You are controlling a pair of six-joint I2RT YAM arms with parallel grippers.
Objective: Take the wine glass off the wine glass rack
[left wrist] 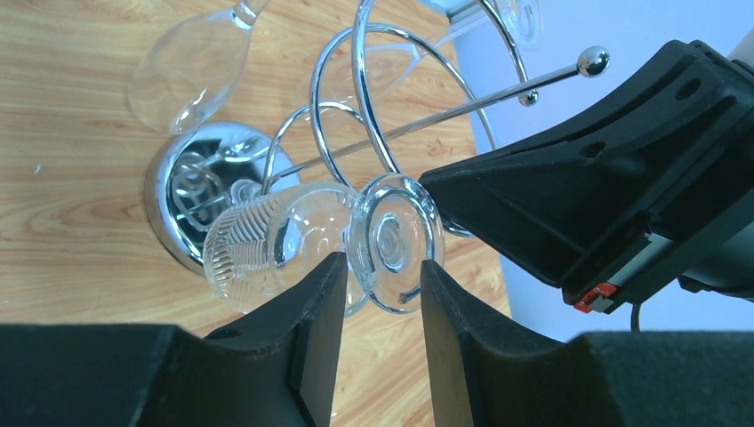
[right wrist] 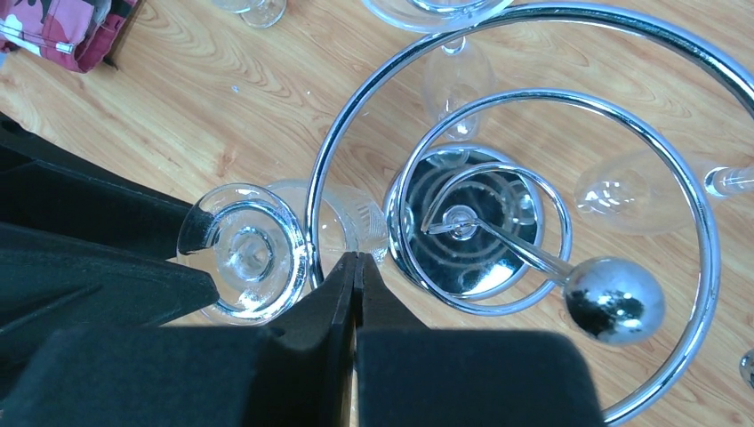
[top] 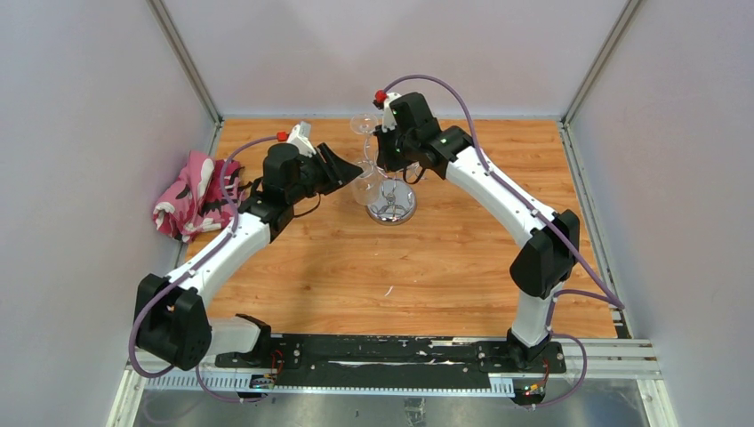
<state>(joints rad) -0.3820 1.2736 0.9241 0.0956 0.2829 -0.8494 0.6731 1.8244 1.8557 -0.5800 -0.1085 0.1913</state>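
Note:
The wine glass rack is a chrome stand at the table's middle, with a mirror base, curled wire loops and a ball-tipped post. A ribbed wine glass hangs upside down at its left side, the round foot just outside the ring. My left gripper reaches in from the left and its fingers sit on both sides of that foot, still part open. My right gripper is shut and empty, hovering over the ring right beside the foot.
Other clear glasses hang on the rack. A pink patterned cloth lies at the left wall. The right arm's black gripper body is close to my left fingertips. Grey walls enclose the table.

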